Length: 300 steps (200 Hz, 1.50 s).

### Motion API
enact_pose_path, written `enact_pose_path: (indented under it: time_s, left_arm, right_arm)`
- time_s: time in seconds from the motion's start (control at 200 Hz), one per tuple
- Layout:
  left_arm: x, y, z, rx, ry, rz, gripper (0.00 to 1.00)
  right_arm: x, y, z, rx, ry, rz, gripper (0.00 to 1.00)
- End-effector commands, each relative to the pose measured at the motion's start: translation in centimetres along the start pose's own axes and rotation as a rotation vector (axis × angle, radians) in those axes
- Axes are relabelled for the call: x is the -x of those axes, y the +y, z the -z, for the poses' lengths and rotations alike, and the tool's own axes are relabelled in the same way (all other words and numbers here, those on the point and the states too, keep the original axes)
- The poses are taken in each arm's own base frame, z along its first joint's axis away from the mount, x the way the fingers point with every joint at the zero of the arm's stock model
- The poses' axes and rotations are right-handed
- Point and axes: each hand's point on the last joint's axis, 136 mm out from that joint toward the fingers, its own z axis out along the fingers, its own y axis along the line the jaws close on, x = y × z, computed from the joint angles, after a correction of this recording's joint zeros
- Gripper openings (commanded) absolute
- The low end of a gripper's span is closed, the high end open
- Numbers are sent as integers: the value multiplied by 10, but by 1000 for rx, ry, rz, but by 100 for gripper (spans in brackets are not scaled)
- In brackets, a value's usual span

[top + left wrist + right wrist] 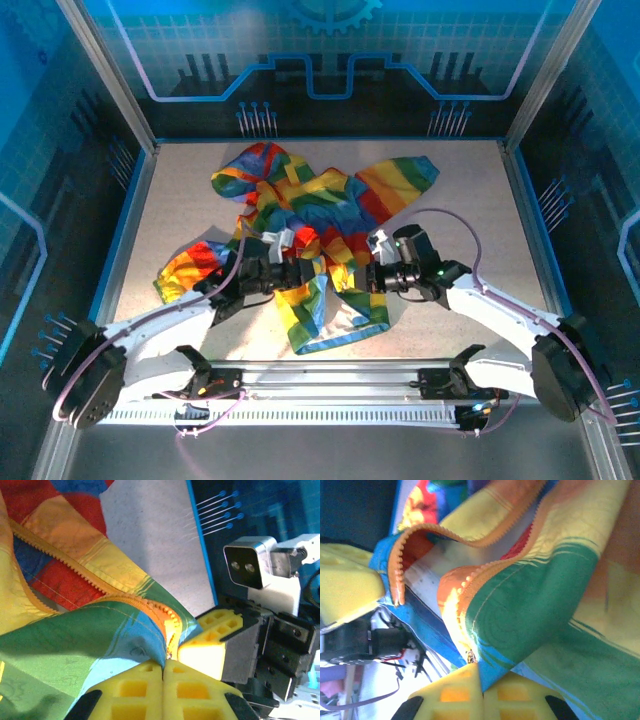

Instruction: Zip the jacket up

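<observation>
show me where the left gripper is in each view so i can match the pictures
top external: left gripper, centre of frame, left one of the two, on the jacket
left wrist: its yellow fingers at the bottom edge, closed on fabric
right wrist: its yellow pad at the left edge, by the blue hem
shared landmark: the jacket's orange zipper, in both wrist views

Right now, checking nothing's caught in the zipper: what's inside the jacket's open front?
Between the zipper halves, pale lining shows inside the jacket. Folded striped fabric covers everything deeper, including the table under it.
</observation>
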Motion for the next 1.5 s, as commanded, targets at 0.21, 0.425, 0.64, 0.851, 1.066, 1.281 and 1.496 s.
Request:
enact_pose_path:
  time_s: [0.21,0.425,0.64,0.851,1.066,1.281,1.496]
  left_arm:
    - [3,-32,26,-142,-35,-138,0]
    - [4,-41,28,-223,-66,-146,0]
    - [7,-44,28,-238,-80,-163,0]
    - [9,-48,26,-258,-88,-167,0]
    - [13,-49,30,-253,-116,-186,0]
    - [14,-47,39,-264,-169,-204,0]
    - [15,-49,45,-269,-197,-243,0]
  right_arm:
    - [22,53,8,224,27,50,0]
    - [28,68,12,290,13,74,0]
    - [27,75,12,358,8,77,0]
    - [26,78,12,377,-4,95,0]
    - [25,77,9,393,1,94,0]
    - [25,74,9,408,18,76,0]
    - [30,79,12,453,-2,83,0]
